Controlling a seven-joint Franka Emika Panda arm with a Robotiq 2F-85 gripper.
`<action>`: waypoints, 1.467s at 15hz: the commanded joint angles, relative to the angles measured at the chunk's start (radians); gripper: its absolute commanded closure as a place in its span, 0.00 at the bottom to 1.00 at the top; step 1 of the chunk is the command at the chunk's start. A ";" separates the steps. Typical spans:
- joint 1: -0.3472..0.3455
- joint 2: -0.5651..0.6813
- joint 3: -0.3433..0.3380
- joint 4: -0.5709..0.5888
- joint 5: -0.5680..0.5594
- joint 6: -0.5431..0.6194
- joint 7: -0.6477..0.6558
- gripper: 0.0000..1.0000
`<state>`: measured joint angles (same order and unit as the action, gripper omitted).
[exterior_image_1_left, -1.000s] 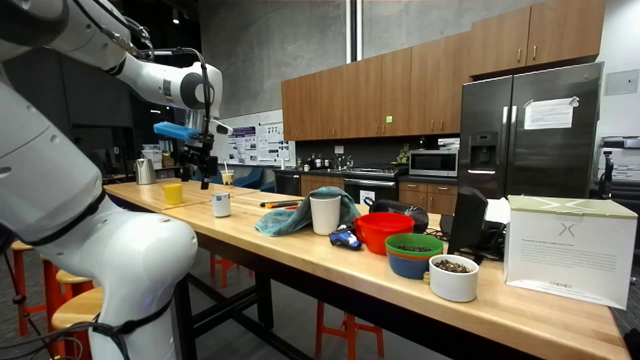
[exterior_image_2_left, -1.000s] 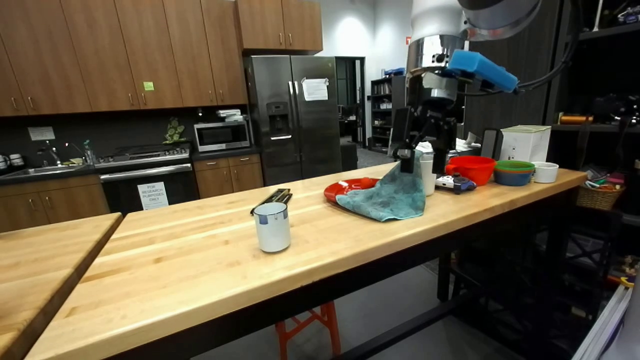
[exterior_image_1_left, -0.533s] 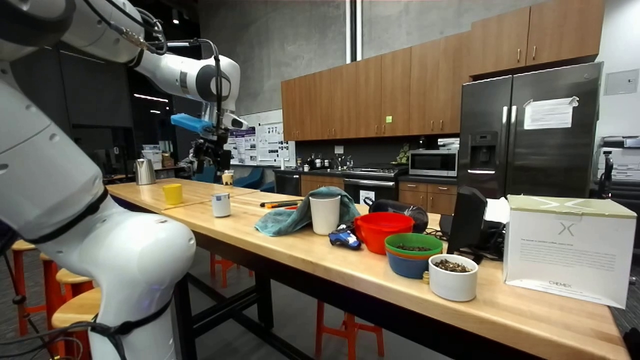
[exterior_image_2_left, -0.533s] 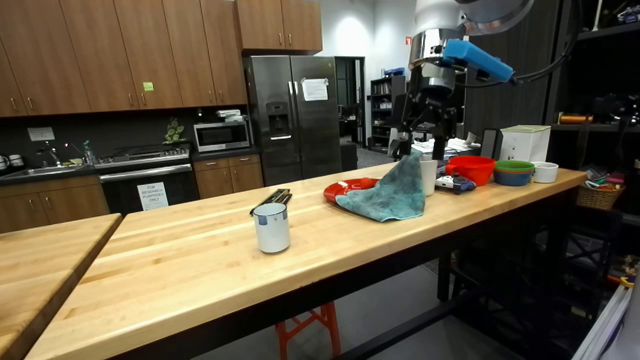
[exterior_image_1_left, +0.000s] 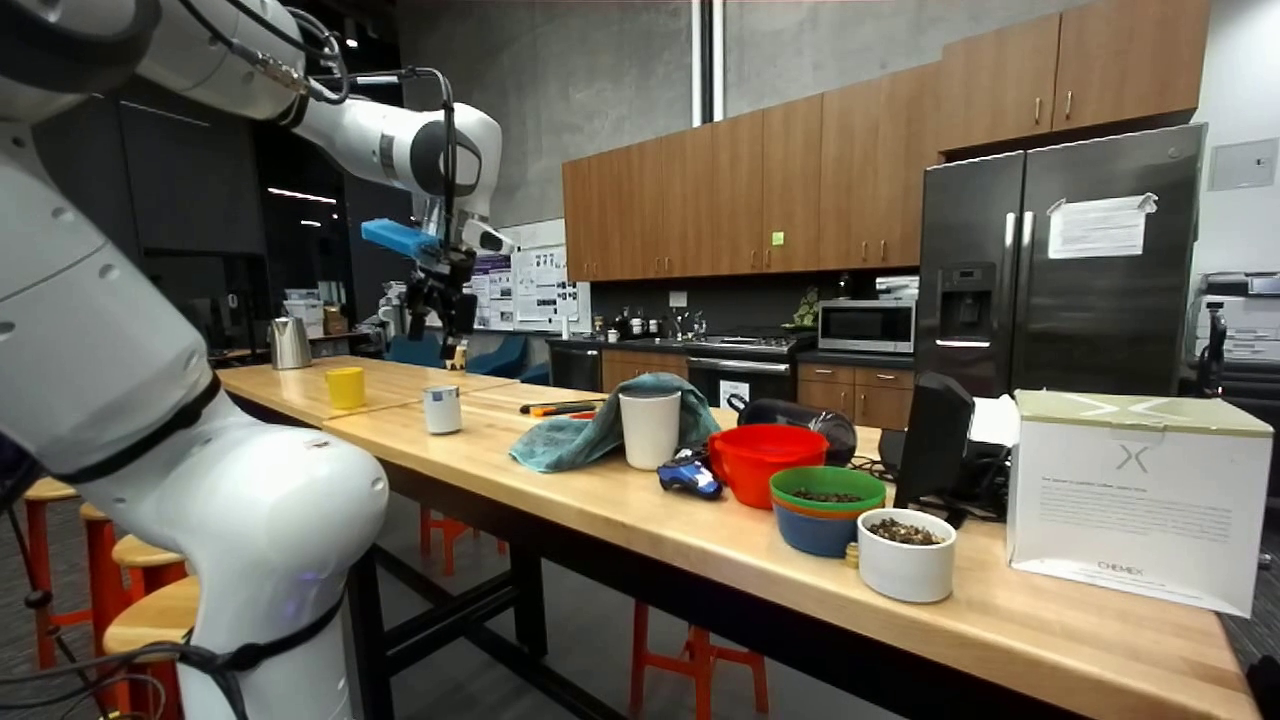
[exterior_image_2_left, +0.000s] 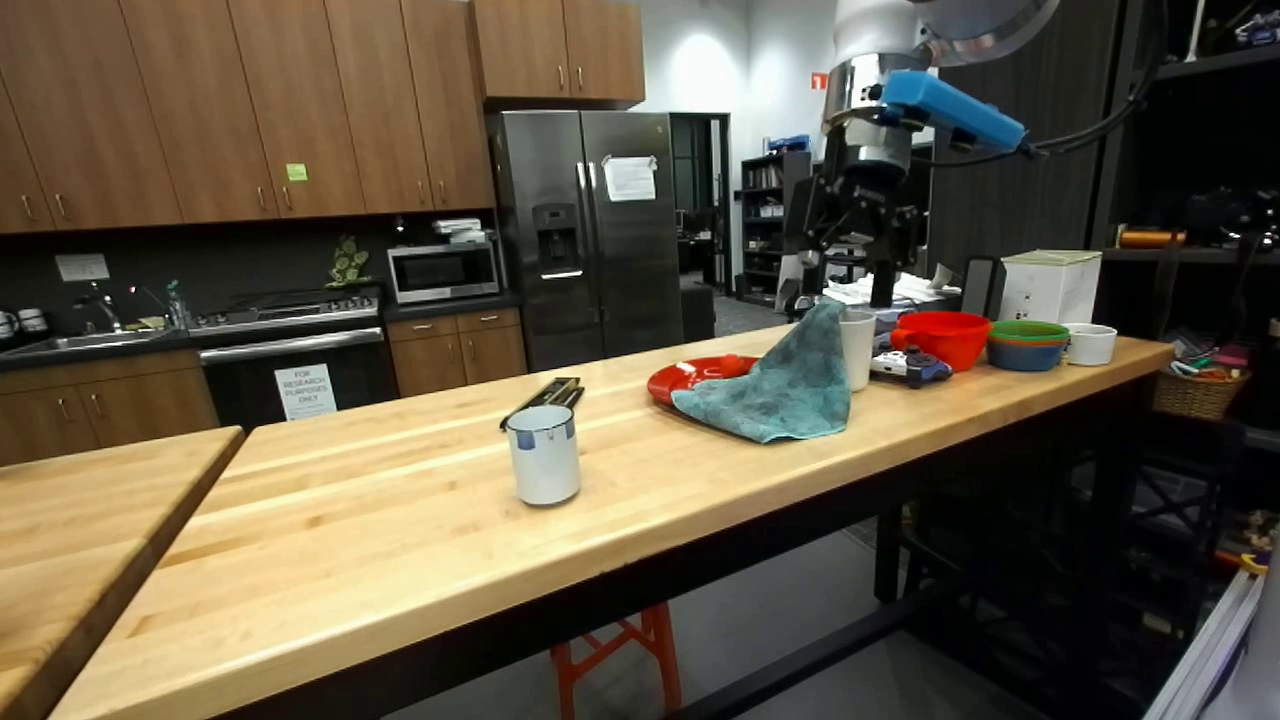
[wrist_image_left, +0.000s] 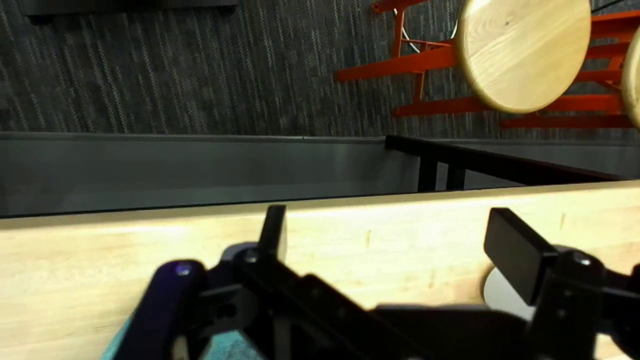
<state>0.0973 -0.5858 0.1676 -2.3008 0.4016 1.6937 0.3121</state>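
Noted a slight rise of the claw (wrist_image_left: 387, 227) since the earlier frame, with no shift detected among the things on the desk (exterior_image_2_left: 400, 540). Found the claw wide, pointing down and holding nothing, with the desk visible between its fingers (wrist_image_left: 515, 252). Recorded no contact with anything below.

Sighted next, in the wrist view, a teal towel (wrist_image_left: 230, 347) at the lower left and a pale round thing (wrist_image_left: 500, 295) partly behind one finger, probably to be read as the white mug (exterior_image_2_left: 545, 465) but too covered to confirm. Located the white mug upright and apart from the towel in both exterior views.

Judged the step in hand as empty travel above the desk. Would advise keeping ample height over the towel's raised fold, as the likeliest snag; centring the spread fingers evenly before any lowering; and coming down slowly and straight, so as not to tip the mug with a fingertip.

Traced the towel farther out, lying partly over a red plate (exterior_image_2_left: 690, 376) and peaking just beside a white cup (exterior_image_1_left: 650, 430). Listed beyond the cup a game controller (exterior_image_1_left: 690, 473), a red bowl (exterior_image_1_left: 765, 465), stacked bowls (exterior_image_1_left: 815, 530) and a white box (exterior_image_1_left: 1130, 510). Listed past the white mug, in an exterior view, a yellow mug (exterior_image_1_left: 345, 388).
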 joint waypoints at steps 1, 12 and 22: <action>-0.013 0.023 -0.002 0.037 0.011 -0.043 0.048 0.00; -0.110 0.087 -0.119 0.080 -0.030 -0.088 0.050 0.00; -0.138 0.200 -0.156 0.148 0.006 -0.099 0.057 0.00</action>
<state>-0.0327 -0.4186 0.0166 -2.1963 0.3966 1.6296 0.3651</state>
